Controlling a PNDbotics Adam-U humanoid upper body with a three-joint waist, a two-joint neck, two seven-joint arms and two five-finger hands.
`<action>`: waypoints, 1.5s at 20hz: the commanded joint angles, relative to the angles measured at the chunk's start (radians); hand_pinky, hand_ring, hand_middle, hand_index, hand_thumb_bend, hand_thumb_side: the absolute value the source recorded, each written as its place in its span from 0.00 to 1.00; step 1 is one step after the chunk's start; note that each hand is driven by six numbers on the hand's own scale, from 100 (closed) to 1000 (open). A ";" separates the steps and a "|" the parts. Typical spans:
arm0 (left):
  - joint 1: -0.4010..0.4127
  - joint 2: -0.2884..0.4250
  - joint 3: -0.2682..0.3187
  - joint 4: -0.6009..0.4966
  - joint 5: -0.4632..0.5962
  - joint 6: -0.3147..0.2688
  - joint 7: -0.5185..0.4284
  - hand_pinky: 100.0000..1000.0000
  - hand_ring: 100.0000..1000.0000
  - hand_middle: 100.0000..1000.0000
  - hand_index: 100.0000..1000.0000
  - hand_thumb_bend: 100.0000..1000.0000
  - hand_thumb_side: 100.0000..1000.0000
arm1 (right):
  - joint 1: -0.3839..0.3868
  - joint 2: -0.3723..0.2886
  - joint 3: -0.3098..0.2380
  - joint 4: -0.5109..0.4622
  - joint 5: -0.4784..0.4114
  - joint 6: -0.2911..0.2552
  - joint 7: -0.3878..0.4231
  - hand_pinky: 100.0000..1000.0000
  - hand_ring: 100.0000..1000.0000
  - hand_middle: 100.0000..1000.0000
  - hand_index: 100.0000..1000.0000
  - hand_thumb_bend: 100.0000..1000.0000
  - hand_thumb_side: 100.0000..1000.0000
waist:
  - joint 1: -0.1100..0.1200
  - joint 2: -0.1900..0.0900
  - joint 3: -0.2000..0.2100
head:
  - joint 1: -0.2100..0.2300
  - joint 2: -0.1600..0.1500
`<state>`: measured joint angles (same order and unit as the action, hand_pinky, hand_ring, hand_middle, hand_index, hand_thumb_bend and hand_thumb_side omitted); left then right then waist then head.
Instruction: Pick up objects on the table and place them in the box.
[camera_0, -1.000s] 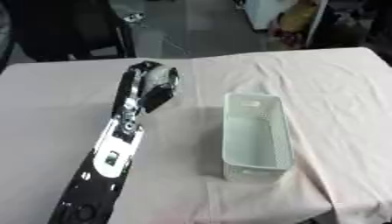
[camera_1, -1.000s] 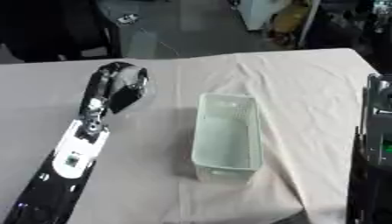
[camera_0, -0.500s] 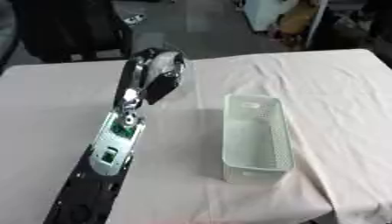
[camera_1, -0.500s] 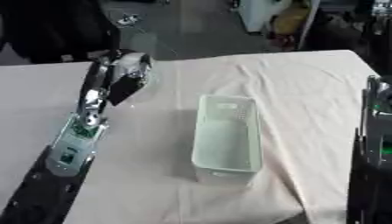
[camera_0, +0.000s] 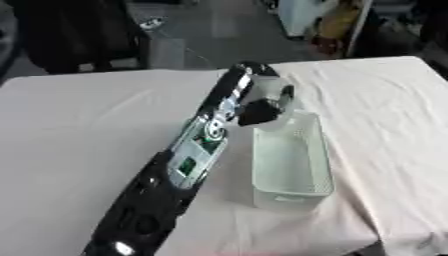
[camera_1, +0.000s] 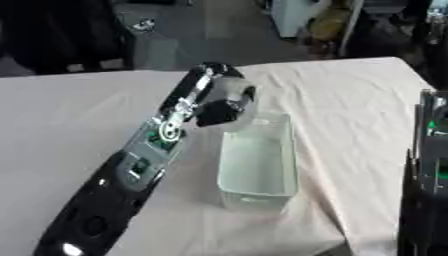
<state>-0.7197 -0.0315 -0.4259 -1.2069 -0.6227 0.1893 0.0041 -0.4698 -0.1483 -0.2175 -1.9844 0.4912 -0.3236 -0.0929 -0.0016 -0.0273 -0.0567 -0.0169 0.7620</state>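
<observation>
Pale translucent object (camera_1: 234, 98) held above far end of white box (camera_0: 293, 162), fingers of left robot hand (camera_0: 261, 111) curled round it. Box sits mid-desk on light cloth (camera_0: 79, 130). Left arm reaches in from lower left. Right arm at right edge, right robot hand unseen.

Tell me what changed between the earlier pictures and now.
The left hand swung from the far left part of the table rightward, to the far end of the box, fingers curled. Something pale is held in the hand, but what it is cannot be told. The box kept its place on the cloth-covered table. The right arm stayed at the right edge.
</observation>
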 joint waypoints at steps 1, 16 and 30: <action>-0.045 -0.031 -0.013 0.069 -0.102 -0.052 -0.011 0.00 0.15 0.51 0.43 0.00 0.31 | -0.023 -0.002 0.004 -0.016 -0.007 -0.004 0.003 0.67 0.77 0.85 0.87 0.00 0.68 | -0.003 -0.009 -0.003 | 0.010 -0.007; -0.052 -0.040 -0.022 0.027 -0.579 -0.305 0.011 0.93 0.97 1.00 0.98 0.60 0.90 | -0.024 -0.005 0.004 -0.016 -0.006 -0.004 0.005 0.67 0.77 0.85 0.87 0.00 0.68 | -0.004 -0.009 -0.001 | 0.011 -0.005; -0.001 0.038 0.026 -0.208 -0.457 -0.325 0.095 0.70 0.82 0.91 0.90 0.00 0.45 | -0.023 -0.010 0.000 -0.016 -0.003 0.000 0.003 0.67 0.77 0.85 0.87 0.00 0.68 | -0.003 -0.007 0.006 | 0.005 0.000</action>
<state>-0.7066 -0.0167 -0.4170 -1.3488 -1.1155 -0.1322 0.0826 -0.4729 -0.1482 -0.2130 -1.9844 0.4873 -0.3258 -0.0881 -0.0020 -0.0269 -0.0505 -0.0098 0.7629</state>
